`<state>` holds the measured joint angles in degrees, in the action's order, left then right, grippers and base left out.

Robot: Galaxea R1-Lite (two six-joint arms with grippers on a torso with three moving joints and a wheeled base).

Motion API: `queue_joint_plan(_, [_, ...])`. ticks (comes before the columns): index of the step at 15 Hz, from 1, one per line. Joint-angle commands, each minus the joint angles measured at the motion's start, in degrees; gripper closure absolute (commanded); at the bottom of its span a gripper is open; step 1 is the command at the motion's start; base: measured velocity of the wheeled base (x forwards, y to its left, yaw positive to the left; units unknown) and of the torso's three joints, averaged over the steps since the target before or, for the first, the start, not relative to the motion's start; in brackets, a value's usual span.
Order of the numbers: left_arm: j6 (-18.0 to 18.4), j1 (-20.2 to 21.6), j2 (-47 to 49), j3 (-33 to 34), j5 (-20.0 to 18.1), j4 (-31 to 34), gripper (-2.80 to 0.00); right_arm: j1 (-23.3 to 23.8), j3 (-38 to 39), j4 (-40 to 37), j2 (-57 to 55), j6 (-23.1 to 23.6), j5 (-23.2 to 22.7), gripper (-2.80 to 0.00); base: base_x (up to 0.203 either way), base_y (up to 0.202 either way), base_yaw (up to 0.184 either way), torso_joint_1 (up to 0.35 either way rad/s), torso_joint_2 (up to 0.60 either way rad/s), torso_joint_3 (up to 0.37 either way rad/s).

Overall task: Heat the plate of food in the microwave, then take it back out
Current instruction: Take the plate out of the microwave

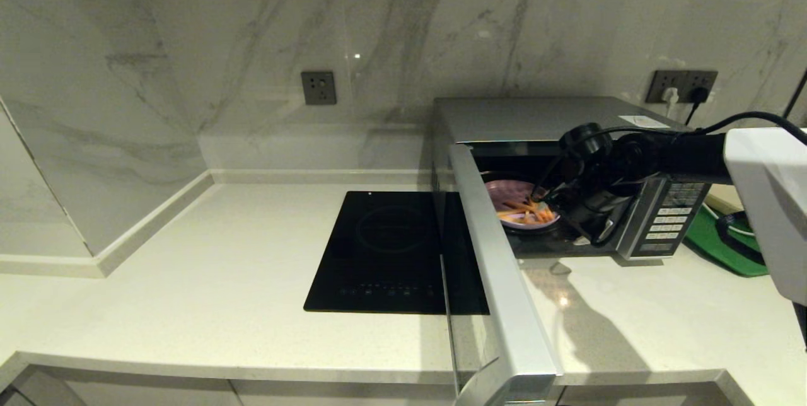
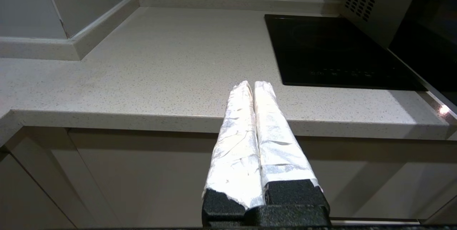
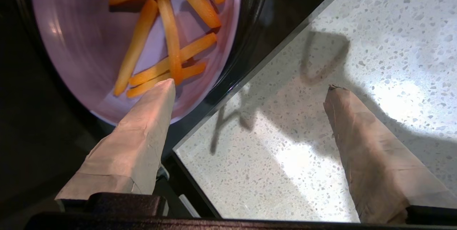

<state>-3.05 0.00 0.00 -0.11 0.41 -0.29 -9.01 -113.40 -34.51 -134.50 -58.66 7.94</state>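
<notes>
Microwave [image 1: 542, 119] door [image 1: 498, 280] swung wide open toward the camera. Plate of food [image 1: 518, 204] sits inside the cavity, orange sticks piled on it. Right gripper [image 3: 250, 90] is at the cavity mouth, fingers spread wide, holding nothing; one finger [image 3: 142, 126] hangs over the plate's near rim, the other over the countertop [image 3: 303, 151].

Step is either the plate just set down or a reach to fetch it; can't tell which from here, and nothing shows whether heating has run. If loading, next is clearing the arm out and shutting the door. If fetching, the fingers need to straddle the rim.

Left gripper [image 2: 254, 85] parked above counter height, fingers pressed together, empty.

Arm blocks the plate's right side in the head view; cavity interior is dark. Green tray [image 1: 719, 242] is half hidden behind the arm.
</notes>
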Motion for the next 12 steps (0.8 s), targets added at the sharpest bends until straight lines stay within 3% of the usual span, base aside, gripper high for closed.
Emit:
queue_joint_plan(1, [0.0,0.0,0.0,0.0,0.0,0.0,0.00,0.0,0.0,0.4,-0.8,-0.3,0.1,-2.80,0.000,0.000,0.000,0.000,0.00,0.000])
queue_joint_plan(12, [0.0,0.0,0.0,0.0,0.0,0.0,0.00,0.0,0.0,1.4,-2.8,-2.2,0.4,-2.80,0.000,0.000,0.000,0.000,0.00,0.000])
